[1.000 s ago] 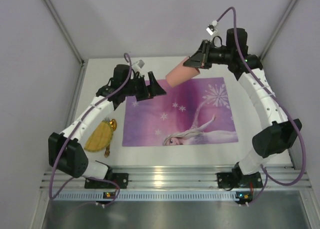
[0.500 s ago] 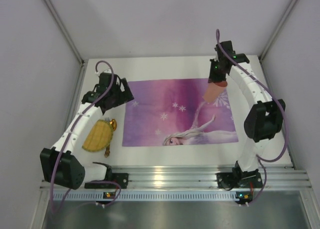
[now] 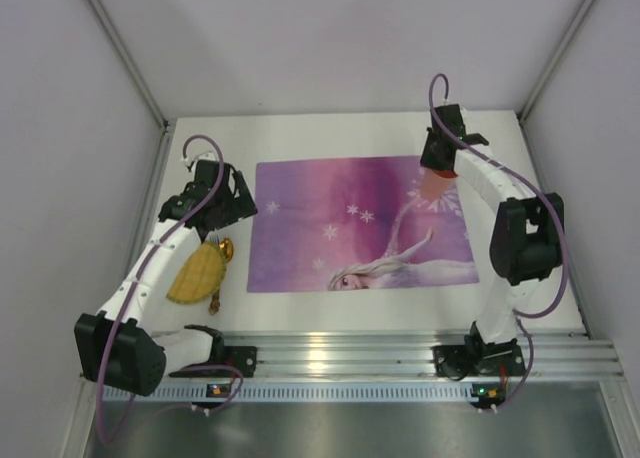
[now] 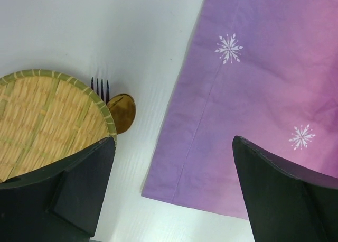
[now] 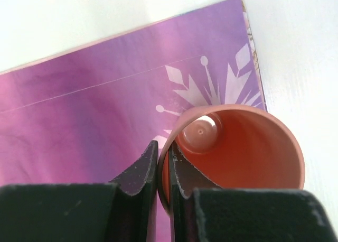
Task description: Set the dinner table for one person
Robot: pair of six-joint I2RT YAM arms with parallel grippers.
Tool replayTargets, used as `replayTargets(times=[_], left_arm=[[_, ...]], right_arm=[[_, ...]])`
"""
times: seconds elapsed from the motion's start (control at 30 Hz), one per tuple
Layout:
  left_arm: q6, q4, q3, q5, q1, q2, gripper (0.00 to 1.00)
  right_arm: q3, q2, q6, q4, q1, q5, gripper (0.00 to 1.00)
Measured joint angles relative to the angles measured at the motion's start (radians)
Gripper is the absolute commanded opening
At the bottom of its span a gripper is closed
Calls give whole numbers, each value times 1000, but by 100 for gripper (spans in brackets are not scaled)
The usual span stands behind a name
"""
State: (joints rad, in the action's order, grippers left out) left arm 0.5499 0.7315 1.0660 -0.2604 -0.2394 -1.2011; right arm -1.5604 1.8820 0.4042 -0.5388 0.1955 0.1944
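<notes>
A salmon-pink plastic cup (image 5: 248, 152) is pinched at its rim by the right fingers (image 5: 140, 173) at the far right corner of a purple princess placemat (image 3: 340, 228) on the plain white rectangular worktop (image 3: 330, 133), while the left fingers (image 4: 79, 184) are held released between placemat and round woven bamboo plate (image 4: 42, 120).

White rectangular counter (image 3: 330, 133), walled by pale grey panels (image 3: 60, 128) on three sides, with a silver aluminium rail (image 3: 340, 350) along its near edge; a purple placemat (image 3: 350, 228) printed with white snowflakes and a cartoon princess lies flat near the centre, long sides parallel to the rail, bare counter showing all round it; to its left, apart from its edge, rests a round woven dish (image 3: 197, 275) with a green rim; a dark-tined fork (image 4: 99, 86) and a golden spoon (image 4: 122, 112) lie partly beneath the dish, heads protruding side by side at its far edge.
</notes>
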Motion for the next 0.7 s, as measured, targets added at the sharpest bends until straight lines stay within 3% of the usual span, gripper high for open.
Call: replayTargets(times=[0.13, 0.27, 0.37, 0.53, 0.57, 0.7], left_arm=[[0, 6, -11, -11, 8, 8, 98], [0, 18, -11, -28, 15, 8, 98], [-5, 43, -12, -36, 49, 8, 98], [-40, 52, -51, -17, 195, 8, 98], [-49, 56, -62, -14, 227, 8, 98], [-70, 67, -87, -31, 320, 7, 98]], right_arm=[[105, -59, 5, 100, 13, 10, 0], [129, -64, 12, 135, 24, 4, 52], [136, -65, 13, 124, 38, -5, 76], [112, -93, 6, 68, 51, -19, 91], [105, -110, 7, 52, 53, -19, 99], [100, -229, 17, -3, 73, -13, 100]])
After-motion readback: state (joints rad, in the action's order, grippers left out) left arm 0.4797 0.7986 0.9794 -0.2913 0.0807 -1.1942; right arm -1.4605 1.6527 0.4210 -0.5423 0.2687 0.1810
